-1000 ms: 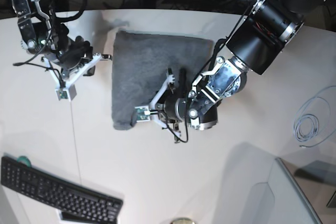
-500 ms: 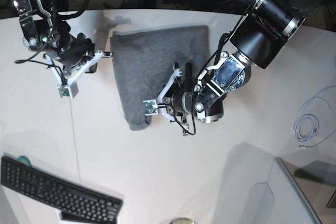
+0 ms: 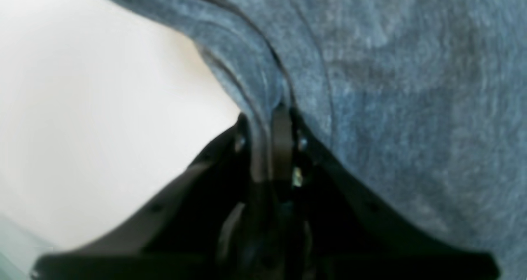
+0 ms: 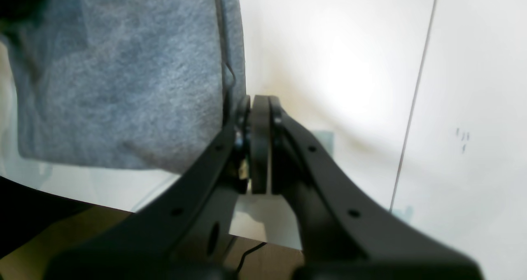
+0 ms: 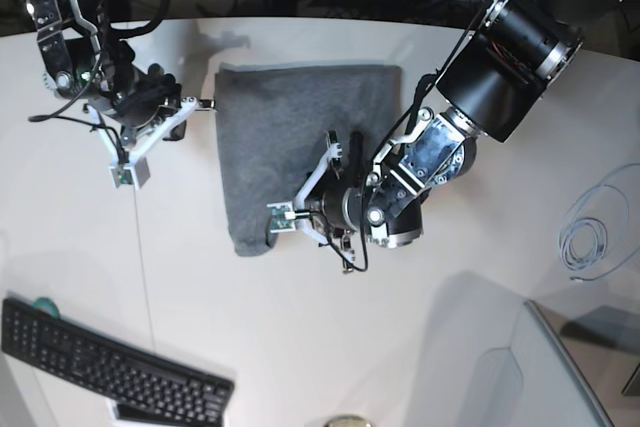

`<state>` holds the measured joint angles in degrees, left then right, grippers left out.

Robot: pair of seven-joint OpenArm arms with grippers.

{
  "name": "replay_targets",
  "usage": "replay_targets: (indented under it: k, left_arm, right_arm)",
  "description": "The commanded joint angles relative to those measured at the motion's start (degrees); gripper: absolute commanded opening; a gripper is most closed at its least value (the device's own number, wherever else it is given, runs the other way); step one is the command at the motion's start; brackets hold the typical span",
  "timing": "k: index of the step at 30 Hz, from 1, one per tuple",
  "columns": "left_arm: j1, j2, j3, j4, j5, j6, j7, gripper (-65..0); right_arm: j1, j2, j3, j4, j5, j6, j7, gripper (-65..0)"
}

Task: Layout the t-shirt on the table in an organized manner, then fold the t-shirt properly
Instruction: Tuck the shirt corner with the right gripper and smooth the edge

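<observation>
The black left gripper (image 3: 267, 148) at five o'clock grips the hem layers of the soft heather-grey knit t-shirt (image 5: 300, 147), already a folded rectangle at the centre of the smooth white table (image 5: 300, 347). At ten o'clock, the clenched right gripper (image 4: 255, 107) touches its edge, holding nothing. Only tidying seems left.

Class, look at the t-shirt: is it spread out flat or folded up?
Folded. The t-shirt lies on the table as a compact rectangle, no sleeves or neckline showing, and stacked fabric layers show at its edge in the left wrist view.
</observation>
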<state>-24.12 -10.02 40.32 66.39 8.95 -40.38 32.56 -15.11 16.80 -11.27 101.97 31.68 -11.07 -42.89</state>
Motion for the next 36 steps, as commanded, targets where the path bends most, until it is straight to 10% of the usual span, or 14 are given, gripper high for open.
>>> replay_targets:
  k: [1,7,14,23,25,30,36]
  left_arm:
    - [-1.42,-0.04,-0.53,1.08,-0.2,0.38,-0.69,-40.0]
    - [-1.51,-0.04,-0.8,1.17,-0.2,0.38,-0.69,0.0]
    - [-2.03,-2.24,-6.43,14.88,-0.82,0.38,4.76,0.0]
    - [10.54,-8.13,-33.06,27.19,-0.91,0.38,10.56,0.0]
    - [14.49,-8.13,-39.92,21.92,-0.91,0.38,10.13,-10.2]
    - [22.49,-7.87,-53.55,7.94,-0.91,0.38,-2.89,-65.0]
    - [23.99,-4.97,-63.04,-1.73,-0.99,0.38,-13.26,-65.0]
  right_arm:
    - [0.56,0.3,0.06,1.02,0.19,0.39,0.83,-65.0]
    - [0.56,0.3,0.06,0.93,0.19,0.39,0.83,-65.0]
    - [0.65,-0.75,0.06,0.93,0.01,0.57,0.83,-65.0]
    - [6.19,-0.4,-0.12,0.75,0.1,1.88,0.56,-65.0]
    - [9.88,-0.93,-0.12,-1.18,0.19,6.1,0.56,-61.8]
    - [20.52,-5.94,-0.12,-11.03,-0.08,14.81,0.13,-39.6]
    - [31.16,-10.51,-0.21,-27.29,-0.25,20.08,-1.11,-31.5]
